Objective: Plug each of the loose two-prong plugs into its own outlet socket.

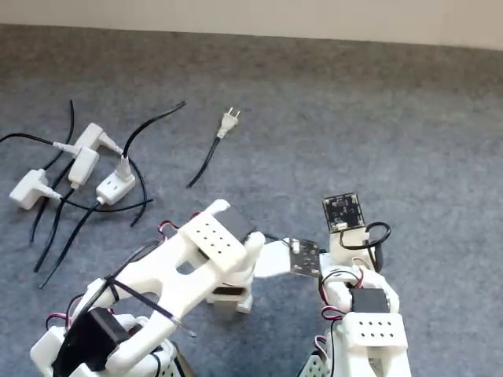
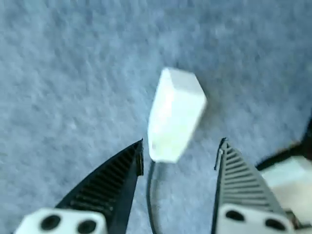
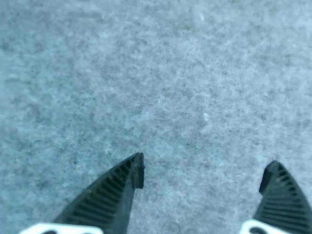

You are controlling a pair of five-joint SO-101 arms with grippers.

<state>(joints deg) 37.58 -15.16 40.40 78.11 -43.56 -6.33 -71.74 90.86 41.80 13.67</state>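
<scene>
The counter (image 1: 393, 118) wears grey-blue felt, finely mottled with paler flecks. The outlet sockets (image 1: 75, 169) are white, and so is the loose two-prong plug (image 1: 228, 122); every cord (image 1: 206, 162) I can see is black. Both arms (image 1: 204, 251) are white shells with black motors (image 1: 90, 338) (thin red wires (image 1: 167, 228) peek out at the joints), and each carries a black circuit board (image 1: 343, 210). The left pincer (image 2: 180, 146) has black, ribbed fingers (image 2: 122, 175) on white bases, and the block (image 2: 175, 114) near them is white with a dark cord. The right pincer (image 3: 204, 165) is the same ribbed black against the grey-blue.
</scene>
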